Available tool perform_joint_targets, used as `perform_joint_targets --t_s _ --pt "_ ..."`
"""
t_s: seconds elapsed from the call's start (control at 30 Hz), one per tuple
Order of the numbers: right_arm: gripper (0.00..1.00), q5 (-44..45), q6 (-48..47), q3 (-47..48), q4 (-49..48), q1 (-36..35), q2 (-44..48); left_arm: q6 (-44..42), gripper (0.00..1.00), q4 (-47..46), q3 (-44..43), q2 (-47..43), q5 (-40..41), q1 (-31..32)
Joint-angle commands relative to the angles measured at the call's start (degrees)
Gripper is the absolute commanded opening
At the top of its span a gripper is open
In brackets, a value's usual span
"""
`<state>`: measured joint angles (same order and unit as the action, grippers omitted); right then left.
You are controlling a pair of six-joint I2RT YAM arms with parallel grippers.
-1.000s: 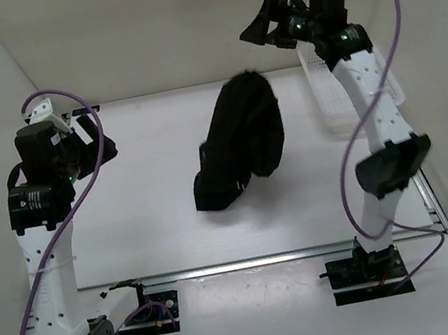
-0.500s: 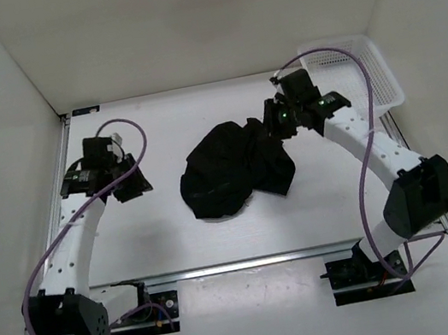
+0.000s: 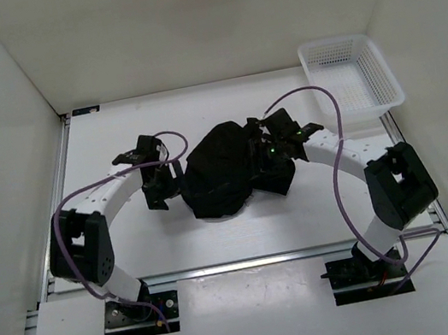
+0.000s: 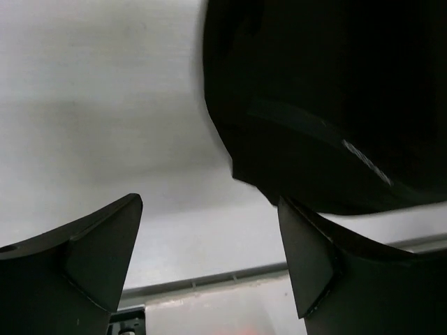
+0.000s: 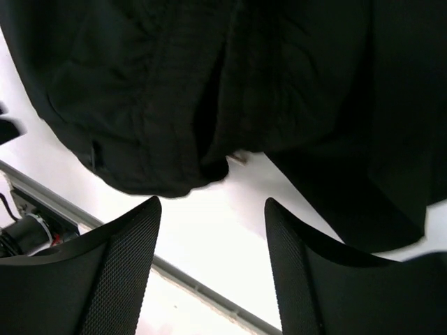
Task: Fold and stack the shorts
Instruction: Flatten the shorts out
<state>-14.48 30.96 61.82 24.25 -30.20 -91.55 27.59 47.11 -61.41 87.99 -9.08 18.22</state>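
Observation:
The black shorts (image 3: 226,171) lie in a crumpled heap at the middle of the table. My left gripper (image 3: 159,196) is low at their left edge, open and empty. In the left wrist view (image 4: 209,202) the shorts (image 4: 328,105) fill the upper right, just past the right fingertip (image 4: 297,237). My right gripper (image 3: 266,154) is over the right part of the heap, open and holding nothing. In the right wrist view (image 5: 211,202) the shorts (image 5: 209,77) hang across the top and bare table shows between the fingers (image 5: 119,272).
A white mesh basket (image 3: 332,42) stands at the back right corner. The table's metal rail (image 3: 249,261) runs along the near edge. White walls close in the left, back and right sides.
Both arms have come down from raised poses and moved in toward the shorts. The shorts, a tall hanging shape a second ago, now lie as a lower heap on the table.

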Motion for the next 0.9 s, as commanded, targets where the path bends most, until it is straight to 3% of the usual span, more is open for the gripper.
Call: perform_joint_targets --t_s 0.0,0.3,0.37,0.4,0.47,0.5,0.53,0.6,0.77,0.87 --pt "0.65 -2.7 0.7 3.7 -4.7 -2.0 -2.3 1.4 0.89 -4.0 -2.3 3.4 2.0 0.0" --pt "0.56 -8.5 5.0 1.1 -10.0 -4.4 -6.7 0.4 0.76 -4.5 -9.3 14.6 -0.2 1.1" --pt "0.54 -8.5 5.0 1.1 -10.8 -4.4 -6.7 -0.3 0.59 -5.0 -10.0 16.2 -0.9 1.1" --pt "0.48 -7.9 5.0 1.1 -10.8 -4.4 -7.2 -0.3 0.48 -5.0 -10.6 16.7 -1.8 1.6" --pt "0.41 -7.2 5.0 1.8 -11.4 -4.4 -7.2 -0.9 0.11 -5.0 -11.4 18.3 -2.3 1.6" --pt "0.32 -7.2 4.4 1.8 -11.4 -4.4 -7.9 -0.9 0.1 -5.0 -12.0 18.3 -2.3 1.6" --pt "0.15 -7.2 4.4 2.9 -10.7 -4.4 -7.9 -1.5 0.1 -5.0 -12.0 18.9 -3.0 1.6" --pt "0.0 -7.2 3.7 4.8 -10.0 -4.4 -7.9 -1.5 0.1 -5.0 -12.5 18.9 -3.0 1.6" --pt "0.0 -5.0 -2.2 11.5 -7.1 -4.4 -5.2 -2.1 0.1 -2.7 -17.0 14.2 -3.0 0.3" --pt "0.0 -4.9 -5.8 21.7 -3.1 -1.7 -5.2 -2.6 0.1 2.9 -25.9 12.4 -1.6 -1.8"
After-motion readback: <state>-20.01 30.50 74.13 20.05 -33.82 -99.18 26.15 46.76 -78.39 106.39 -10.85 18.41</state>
